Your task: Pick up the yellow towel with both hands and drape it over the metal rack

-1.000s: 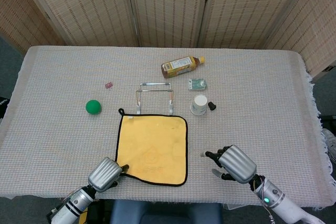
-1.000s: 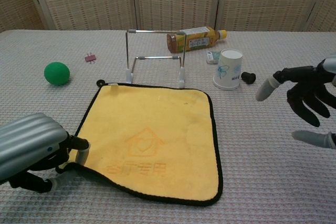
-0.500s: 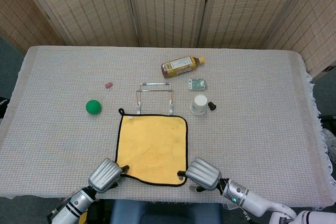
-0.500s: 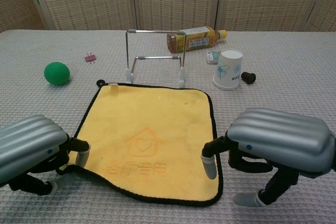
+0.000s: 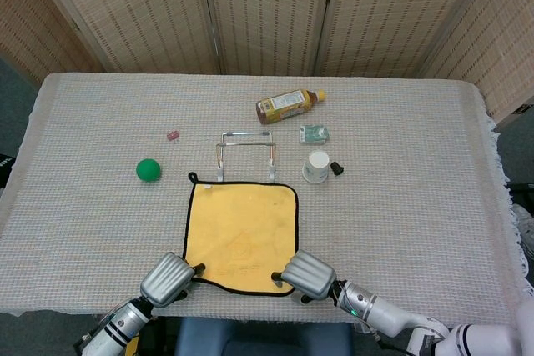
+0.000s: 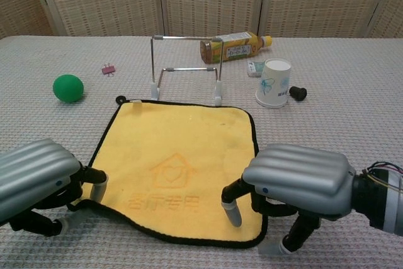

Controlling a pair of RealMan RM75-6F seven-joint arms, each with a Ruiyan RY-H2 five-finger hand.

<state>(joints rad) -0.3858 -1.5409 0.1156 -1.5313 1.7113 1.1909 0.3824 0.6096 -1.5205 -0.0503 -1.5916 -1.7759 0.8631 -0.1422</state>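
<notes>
The yellow towel (image 6: 180, 168) is lying flat on the counter (image 6: 340, 124). The left robot hand (image 6: 38, 181) is pinching its near corner; the right robot hand (image 6: 286, 184) is hovering over the other, fingers apart. An uneven grip risks dragging the towel askew, missing the metal rack (image 6: 186, 67) beyond.

right hand (image 6: 296, 182) slid left onto the yellow towel (image 6: 179, 165).

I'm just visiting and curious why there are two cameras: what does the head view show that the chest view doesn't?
Only the head view shows the whole table to its fringed edges, the floor beside it, and both forearms.

Only the chest view shows the house design on the yellow towel clearly and the fingers under the right hand.

Both show the towel, metal rack, green ball, bottle, paper cup and left hand.
</notes>
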